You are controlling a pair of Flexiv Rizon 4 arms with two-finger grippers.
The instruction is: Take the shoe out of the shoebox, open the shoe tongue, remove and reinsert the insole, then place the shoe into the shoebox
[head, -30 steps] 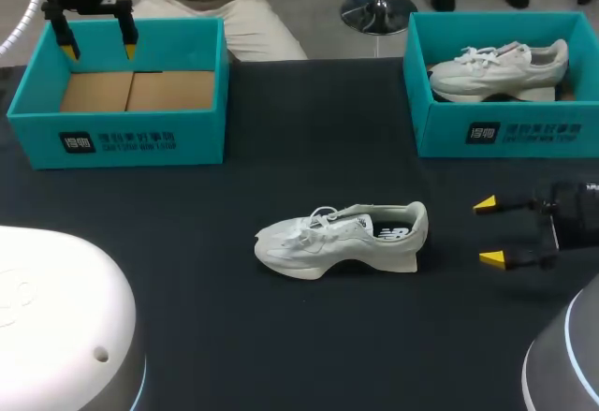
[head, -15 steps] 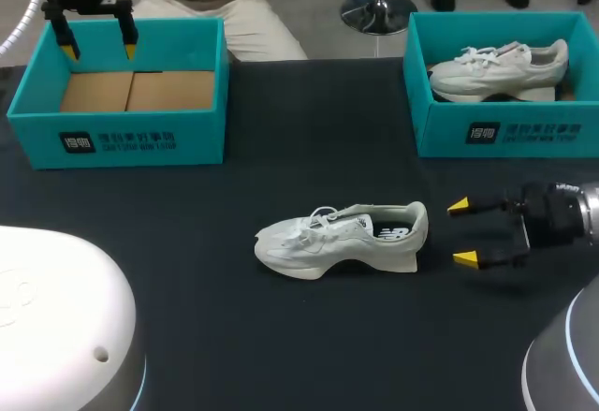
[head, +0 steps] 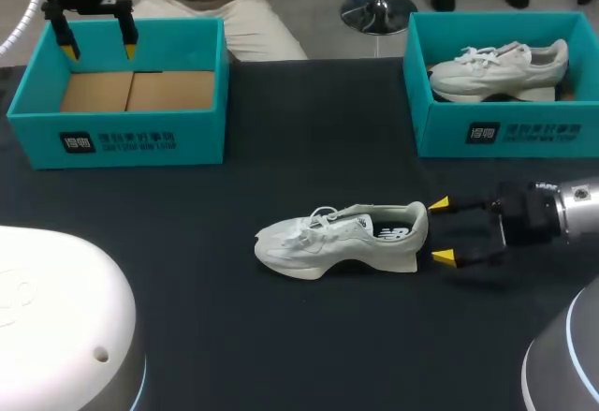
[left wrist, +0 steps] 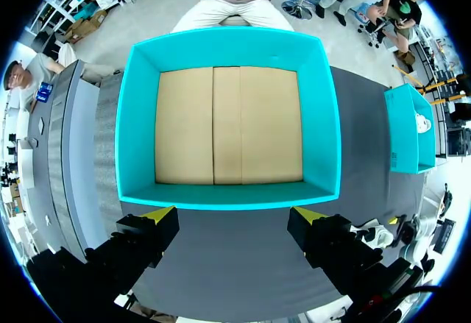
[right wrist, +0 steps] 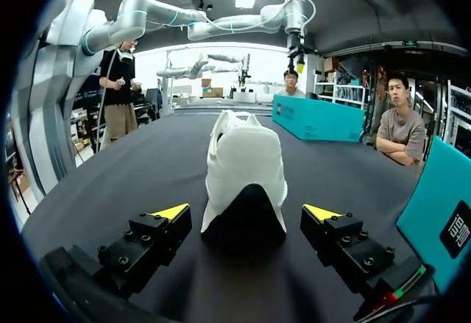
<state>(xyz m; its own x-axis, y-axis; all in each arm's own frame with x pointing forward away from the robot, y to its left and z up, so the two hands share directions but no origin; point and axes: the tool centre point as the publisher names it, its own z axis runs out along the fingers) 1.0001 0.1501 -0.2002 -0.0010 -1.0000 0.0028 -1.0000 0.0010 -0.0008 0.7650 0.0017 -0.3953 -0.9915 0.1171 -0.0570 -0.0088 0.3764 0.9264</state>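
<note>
Now shoe (head: 342, 239) lies on surface (head: 281, 336), heel twd right jaws, which gape wide just behind it, not touching, prob. lined up to pinch heel. Left jaws, also released, hang over empty shoebox (head: 140, 116), clear of the work.

A robotics lab: two robot arms (head: 566, 207) at a black table (head: 309, 139) bearing teal shoeboxes (head: 122, 135).
</note>
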